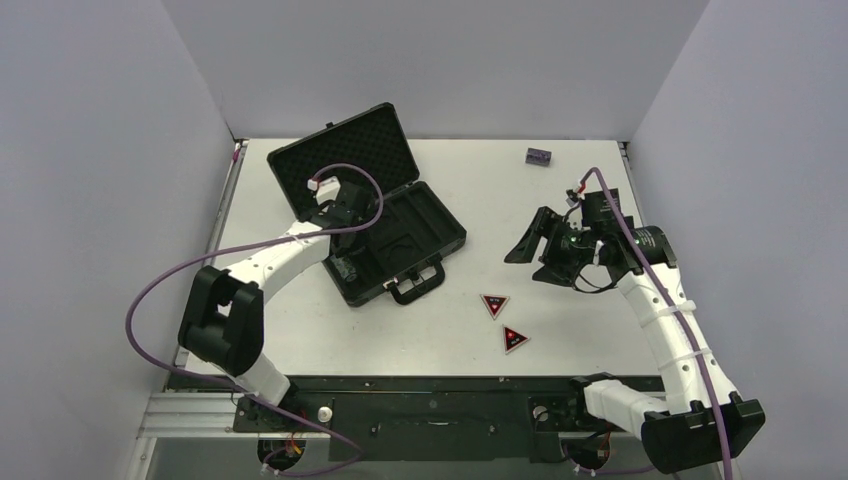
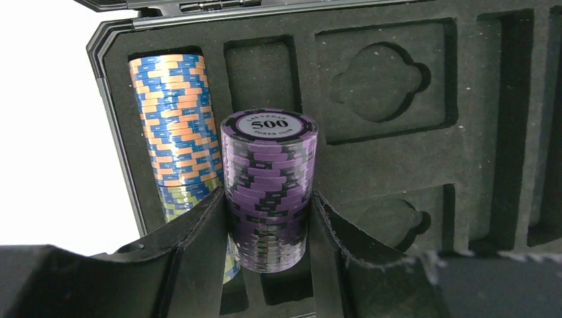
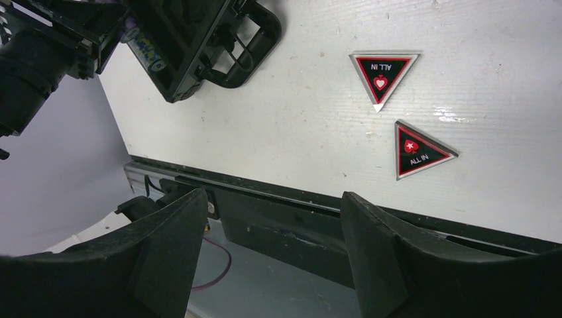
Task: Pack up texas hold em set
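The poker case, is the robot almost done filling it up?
Not yet. Done: a blue-and-orange chip stack lies in the case. In hand: the left gripper is shut on a purple chip stack over it. Left: two ALL IN triangles lie on the table, the right gripper is open and empty, and the lid stands open.

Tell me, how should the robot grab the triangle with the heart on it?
Probably from straight above, pinching its thin outer edges. The red-and-black triangular ALL IN token with the heart lies flat on the white table, so nothing sticks up to grab. Press one straight side and the opposite corner. The open right claw is nearest.
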Motion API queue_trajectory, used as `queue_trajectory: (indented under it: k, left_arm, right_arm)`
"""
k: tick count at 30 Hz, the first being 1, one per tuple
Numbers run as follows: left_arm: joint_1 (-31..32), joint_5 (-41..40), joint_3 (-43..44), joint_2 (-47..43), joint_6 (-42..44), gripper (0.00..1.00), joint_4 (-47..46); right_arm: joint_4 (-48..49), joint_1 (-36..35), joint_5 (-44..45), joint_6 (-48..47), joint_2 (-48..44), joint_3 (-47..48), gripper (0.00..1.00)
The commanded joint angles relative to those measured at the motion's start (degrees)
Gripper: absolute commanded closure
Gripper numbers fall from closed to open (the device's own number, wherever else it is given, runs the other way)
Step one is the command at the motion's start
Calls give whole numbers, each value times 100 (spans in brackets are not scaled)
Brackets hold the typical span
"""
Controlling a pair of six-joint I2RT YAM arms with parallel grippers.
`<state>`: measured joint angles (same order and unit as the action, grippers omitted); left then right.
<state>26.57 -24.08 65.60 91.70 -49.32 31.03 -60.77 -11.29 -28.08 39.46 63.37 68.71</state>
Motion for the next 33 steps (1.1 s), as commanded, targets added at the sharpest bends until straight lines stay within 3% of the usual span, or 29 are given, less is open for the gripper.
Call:
queue_trajectory:
  k: [1, 18, 33]
  left_arm:
    - [-87, -85, 285, 72, 41, 100, -410]
    - [-225, -69, 820, 694, 72, 100, -363]
    - [-264, -268, 1510, 1238, -346, 100, 762]
  right_arm:
    - [27, 36, 14, -58, -98, 52, 31]
    - [-23, 30, 44, -54, 1, 112, 31]
    - [-85, 32, 74, -64, 151, 295, 32]
